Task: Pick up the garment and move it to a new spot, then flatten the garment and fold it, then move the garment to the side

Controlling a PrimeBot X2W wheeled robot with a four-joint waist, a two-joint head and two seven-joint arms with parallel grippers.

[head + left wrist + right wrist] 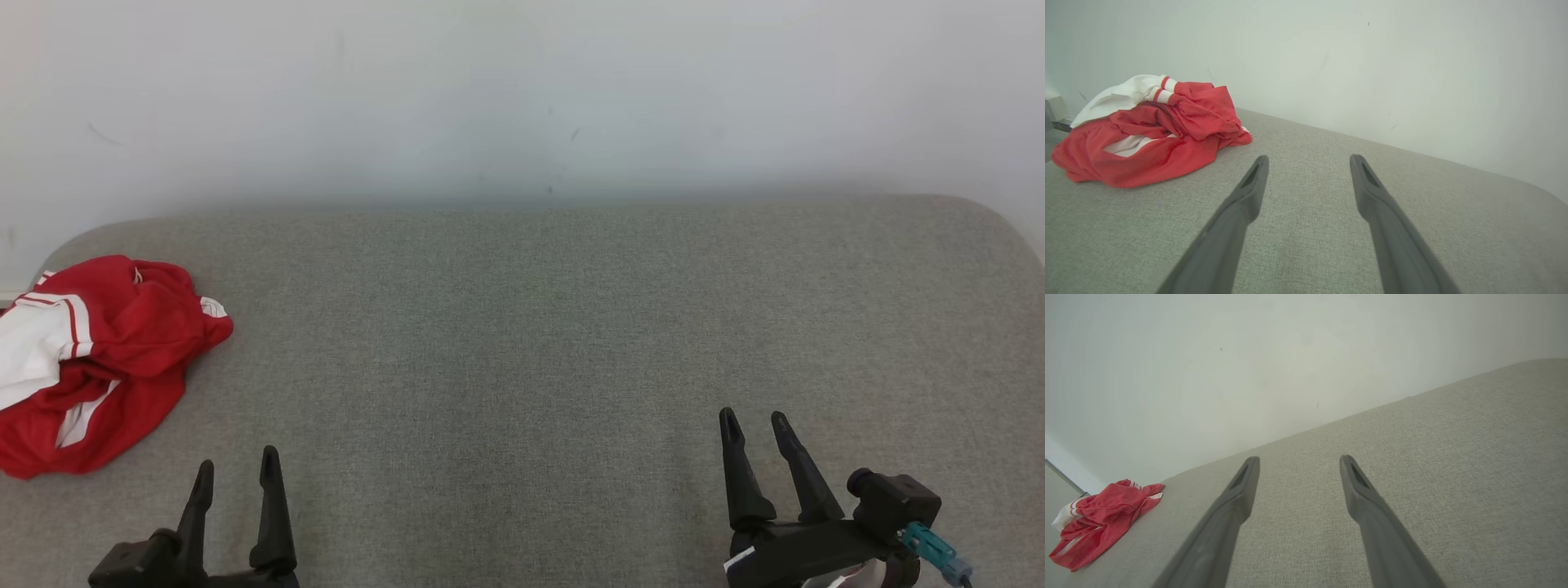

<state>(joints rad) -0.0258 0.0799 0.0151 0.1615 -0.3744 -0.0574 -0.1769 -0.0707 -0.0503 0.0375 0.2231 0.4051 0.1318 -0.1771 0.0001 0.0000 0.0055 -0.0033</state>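
The garment (106,359) is a crumpled red piece with white panels and stripes, lying bunched at the far left of the grey fabric surface (539,343). The left wrist view has the garment (1155,134) at upper left, and the right wrist view has the garment (1102,518) far off at lower left. My left gripper (237,465) stands open at the lower left, below and to the right of the garment, apart from it. My right gripper (755,420) stands open at the lower right with nothing between its fingers.
A pale wall (522,98) rises directly behind the grey surface. The surface has rounded back corners at left and right. The garment lies close to the left edge.
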